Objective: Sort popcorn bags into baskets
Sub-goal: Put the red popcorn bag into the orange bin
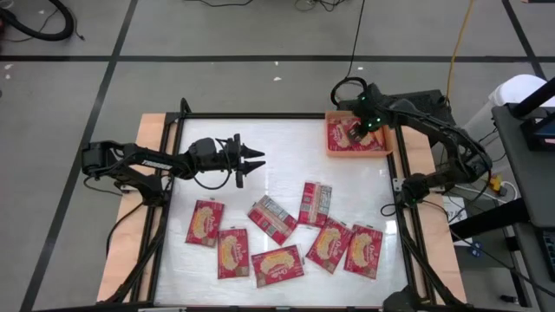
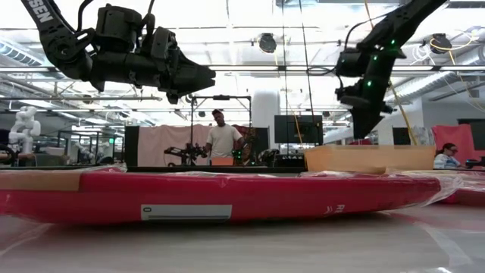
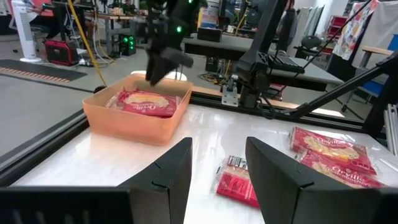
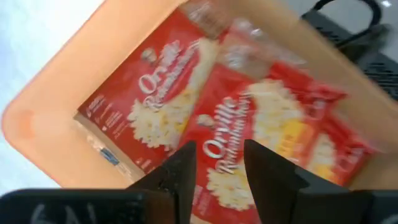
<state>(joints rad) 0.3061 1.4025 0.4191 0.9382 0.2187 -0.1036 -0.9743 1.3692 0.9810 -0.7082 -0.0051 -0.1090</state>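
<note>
Several red popcorn bags (image 1: 277,265) lie flat on the white table, most with the popcorn picture up, two with the grey printed panel up (image 1: 272,218). The orange tray (image 1: 360,154) sits at the far right corner, and at least three bags (image 4: 155,112) (image 4: 267,130) lie in it picture side up. My right gripper (image 1: 357,130) hovers open over the tray, fingers pointing down at the bags without touching them (image 4: 214,171). My left gripper (image 1: 258,160) is open and level in the air over the table's left half, pointing toward the tray (image 3: 217,168).
A dark metal frame (image 1: 399,199) borders the table, with wooden strips (image 1: 147,130) outside it. In the low view one bag (image 2: 227,197) lies close across the picture. People (image 2: 221,136) stand in the room behind. Bare table lies between the left gripper and the tray.
</note>
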